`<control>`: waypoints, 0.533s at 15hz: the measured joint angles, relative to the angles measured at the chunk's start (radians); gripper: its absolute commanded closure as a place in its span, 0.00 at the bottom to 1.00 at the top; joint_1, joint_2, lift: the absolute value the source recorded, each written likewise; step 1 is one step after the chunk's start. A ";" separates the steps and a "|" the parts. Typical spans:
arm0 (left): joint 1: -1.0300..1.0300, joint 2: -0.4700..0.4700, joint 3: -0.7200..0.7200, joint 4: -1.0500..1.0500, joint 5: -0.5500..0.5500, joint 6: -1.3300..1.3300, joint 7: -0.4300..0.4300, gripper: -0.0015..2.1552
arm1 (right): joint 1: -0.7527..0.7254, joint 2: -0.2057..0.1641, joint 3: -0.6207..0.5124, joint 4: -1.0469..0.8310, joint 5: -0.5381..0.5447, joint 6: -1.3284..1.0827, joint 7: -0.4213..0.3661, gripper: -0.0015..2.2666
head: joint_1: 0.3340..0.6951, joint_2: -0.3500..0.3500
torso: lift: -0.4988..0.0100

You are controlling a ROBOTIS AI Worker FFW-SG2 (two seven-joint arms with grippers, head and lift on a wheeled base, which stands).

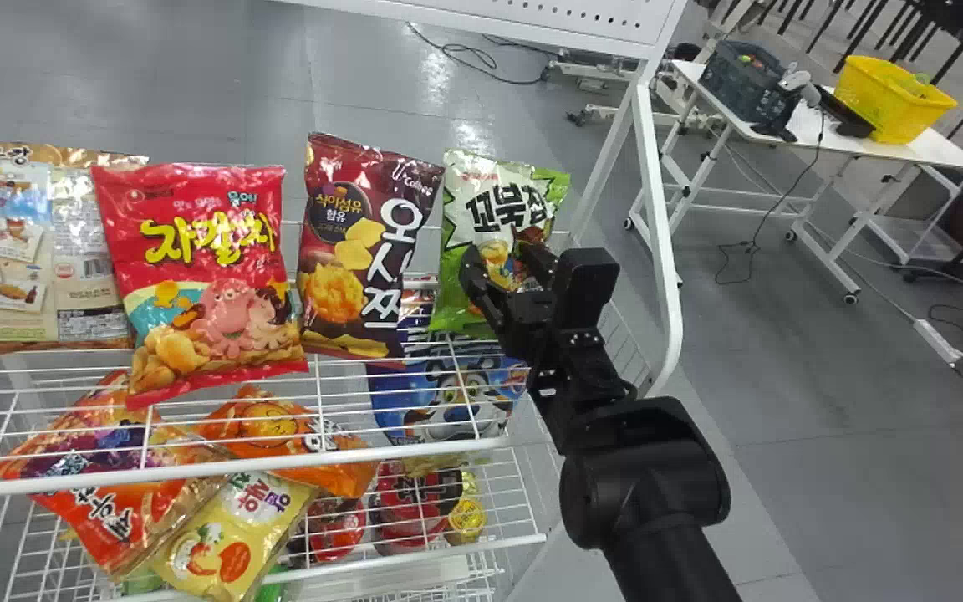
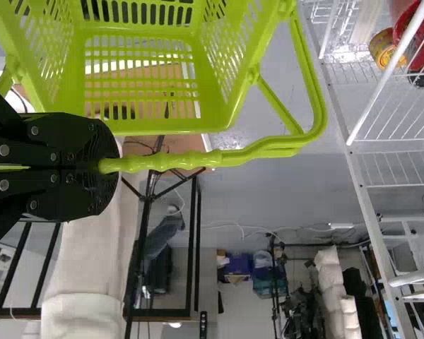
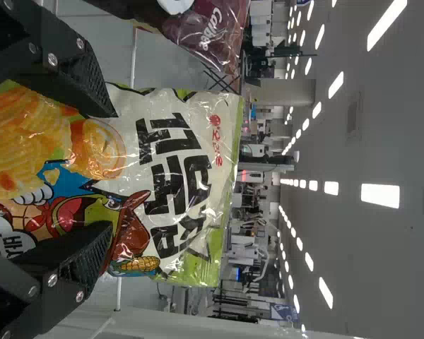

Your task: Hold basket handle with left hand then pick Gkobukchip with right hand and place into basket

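Note:
The green and white Gkobukchip bag point(image 1: 494, 201) stands upright at the right end of the shelf's top tier. My right gripper point(image 1: 508, 261) is at the front of its lower half, fingers spread apart. From the right wrist view, the Gkobukchip bag point(image 3: 177, 176) lies beyond the open right gripper point(image 3: 102, 173), whose fingers are on either side of its printed front; whether they touch it I cannot tell. The left wrist view has my left gripper point(image 2: 106, 166) shut on the handle point(image 2: 191, 159) of the lime green basket point(image 2: 141, 127).
Directly left of the Gkobukchip stands a dark red snack bag point(image 1: 364, 251), then a red one point(image 1: 197, 276). A white shelf post point(image 1: 657, 234) rises to the right of my right gripper. Lower wire tiers hold more snacks.

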 measured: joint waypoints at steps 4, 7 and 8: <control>-0.007 0.000 -0.001 0.010 0.000 0.000 0.002 0.97 | 0.027 -0.004 0.008 -0.038 0.005 0.002 -0.029 0.86 | 1.00 0.00 | 0.92; -0.009 0.000 -0.006 0.008 0.001 0.000 0.003 0.97 | 0.065 -0.010 0.010 -0.095 0.005 0.003 -0.071 0.86 | 1.00 0.00 | 0.92; -0.008 0.000 -0.009 -0.001 0.002 0.000 0.003 0.97 | 0.079 -0.010 0.006 -0.115 0.003 0.006 -0.086 0.86 | 1.00 0.00 | 0.92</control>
